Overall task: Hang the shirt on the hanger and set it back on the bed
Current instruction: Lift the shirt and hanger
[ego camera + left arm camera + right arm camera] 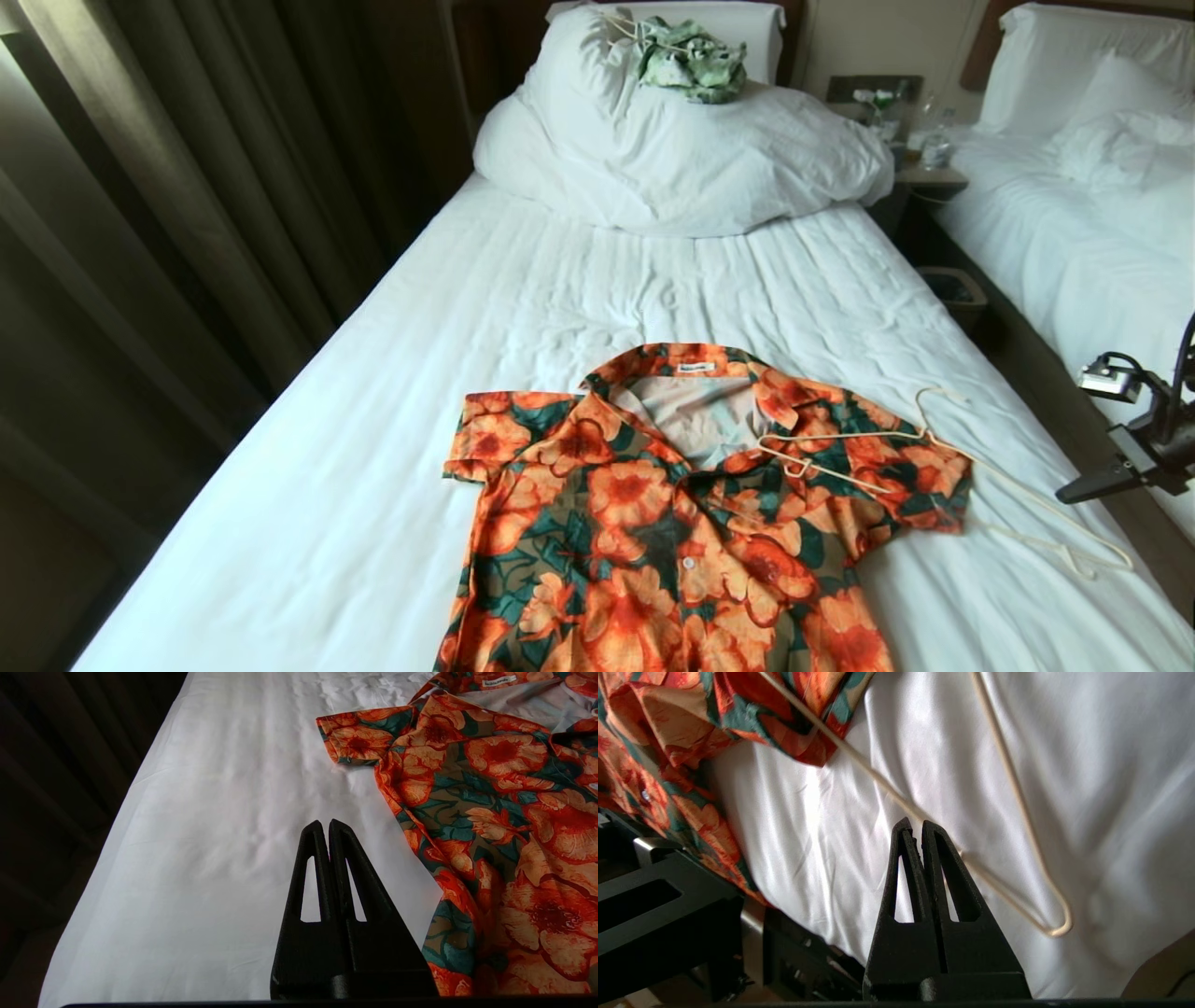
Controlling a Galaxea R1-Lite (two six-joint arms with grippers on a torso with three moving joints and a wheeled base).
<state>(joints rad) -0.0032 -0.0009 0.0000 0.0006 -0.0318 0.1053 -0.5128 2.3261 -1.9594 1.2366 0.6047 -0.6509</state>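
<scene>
The shirt (672,523), orange flowers on dark green, lies flat and collar-up on the bed (467,308). A thin cream wire hanger (840,435) rests across its right sleeve and runs out onto the sheet toward the bed's right edge. My right gripper (1069,493) hovers shut and empty off that edge, pointing at the hanger's outer end. In the right wrist view its tips (913,823) sit just above the hanger (1059,930) near the shirt (668,718). My left gripper (325,823) is shut over bare sheet, left of the shirt (490,793).
A bunched white duvet (681,159) at the head of the bed carries a small pale green garment (691,61). A second white bed (1074,233) stands to the right, across a narrow aisle with a nightstand (929,173) and a bin (948,289). Dark curtains (140,187) hang on the left.
</scene>
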